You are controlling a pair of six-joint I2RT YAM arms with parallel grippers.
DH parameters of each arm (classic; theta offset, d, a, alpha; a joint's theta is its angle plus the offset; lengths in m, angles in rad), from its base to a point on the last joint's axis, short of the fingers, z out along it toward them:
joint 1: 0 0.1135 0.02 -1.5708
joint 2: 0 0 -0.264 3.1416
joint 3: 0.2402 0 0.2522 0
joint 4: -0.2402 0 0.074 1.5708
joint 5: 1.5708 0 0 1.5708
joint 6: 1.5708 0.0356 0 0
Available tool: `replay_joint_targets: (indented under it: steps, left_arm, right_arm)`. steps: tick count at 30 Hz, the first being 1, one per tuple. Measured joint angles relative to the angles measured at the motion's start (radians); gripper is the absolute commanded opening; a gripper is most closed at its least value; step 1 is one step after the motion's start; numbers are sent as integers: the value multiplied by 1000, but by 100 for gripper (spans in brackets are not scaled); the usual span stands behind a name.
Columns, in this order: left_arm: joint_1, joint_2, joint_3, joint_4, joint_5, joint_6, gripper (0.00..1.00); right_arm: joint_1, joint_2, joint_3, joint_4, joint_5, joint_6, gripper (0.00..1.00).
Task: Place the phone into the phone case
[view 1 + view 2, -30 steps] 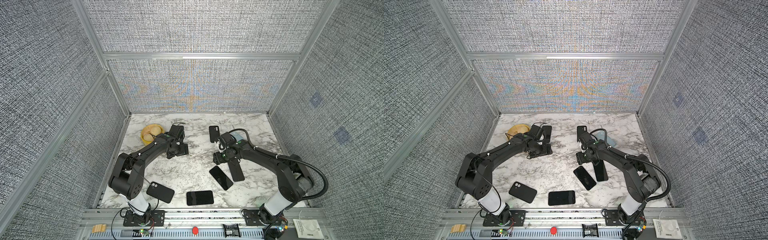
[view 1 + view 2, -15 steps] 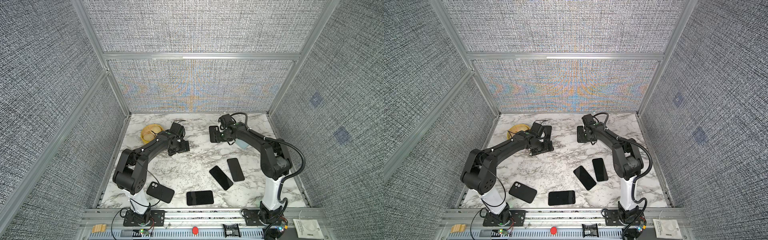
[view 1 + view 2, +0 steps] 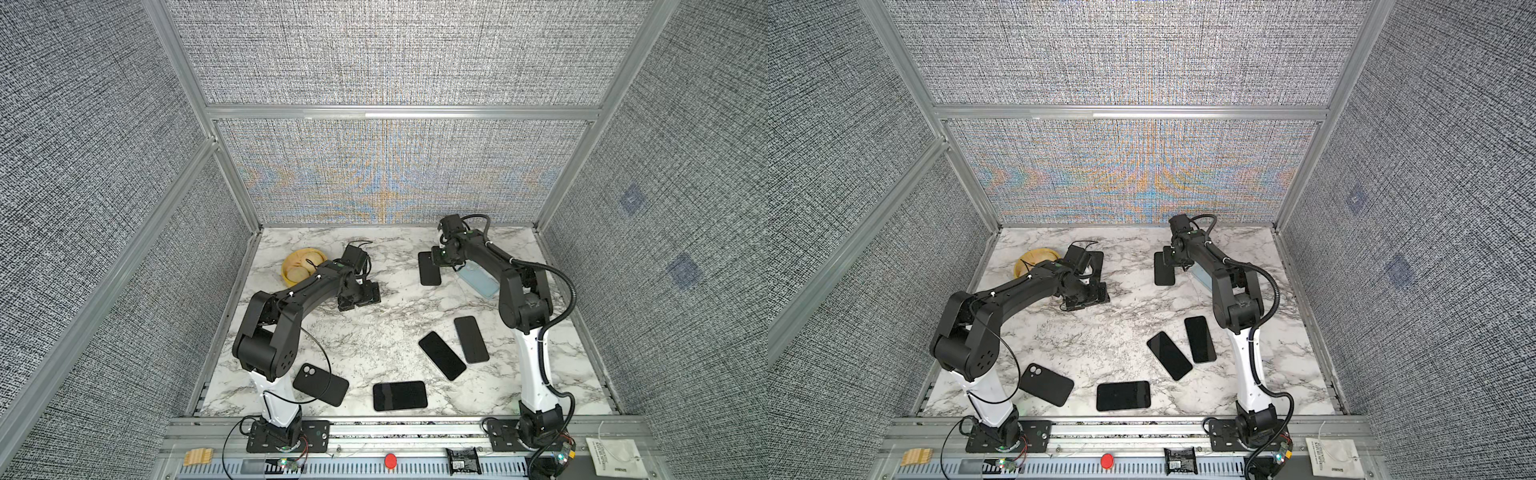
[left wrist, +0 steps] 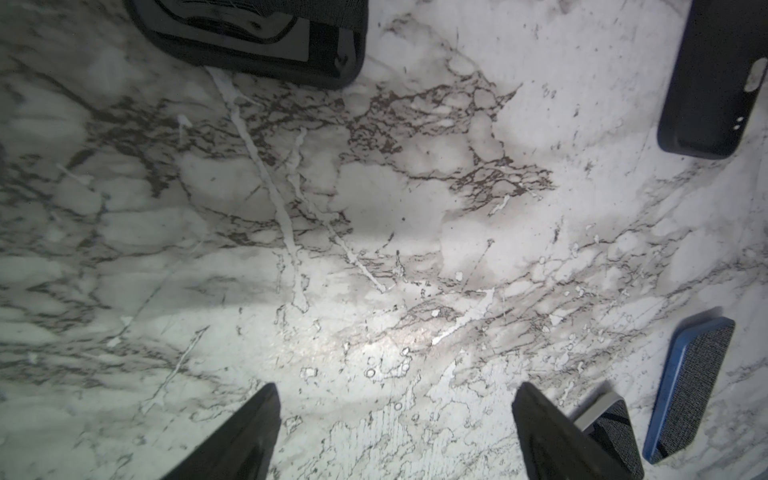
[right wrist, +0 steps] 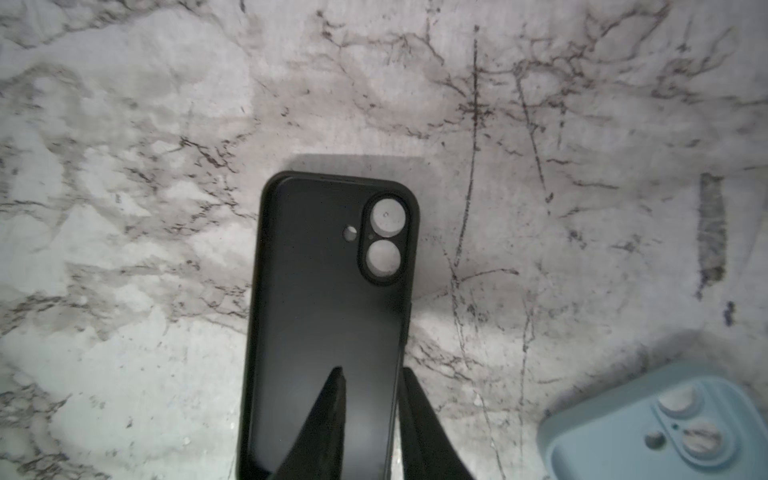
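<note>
A black phone case lies hollow side up on the marble at the back, right of centre. My right gripper stands astride its long side wall, one finger inside the case and one outside. The jaws are narrow, with a small gap still showing beside the wall. In both top views, three black phones lie screen up nearer the front. My left gripper hangs wide open over bare marble at the back left, holding nothing.
A light blue case lies just right of the black one. Another black case, camera cutouts up, sits at the front left. A yellow bowl stands at the back left. A further black case lies behind my left wrist.
My right arm has swung from the phones in the middle to the black case at the back, and its jaws have narrowed around the wall. The left gripper has barely moved.
</note>
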Motion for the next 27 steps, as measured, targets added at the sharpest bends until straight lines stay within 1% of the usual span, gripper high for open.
replay_joint_targets:
  steps: [4,8,13,19,22,27]
  left_arm:
    - [1,0,-5,2,2,0,89]
    - [1,0,-12,5,2,0,89]
    - [1,0,-27,11,7,-2,88]
    - [1,-10,-36,26,8,-4,88]
    - [3,-35,-52,29,5,-8,88]
    - [21,-93,-104,34,-2,-21,88]
  right_arm:
    - [-1,23,0,-22,-4,0,13]
    - [0,24,-24,-16,-13,0,7]
    - [-1,6,-62,19,-23,0,4]
    - [7,-27,-106,24,-45,0,2]
    - [35,-78,-161,26,-64,1,2]
    - [122,-162,-268,43,-99,4,1]
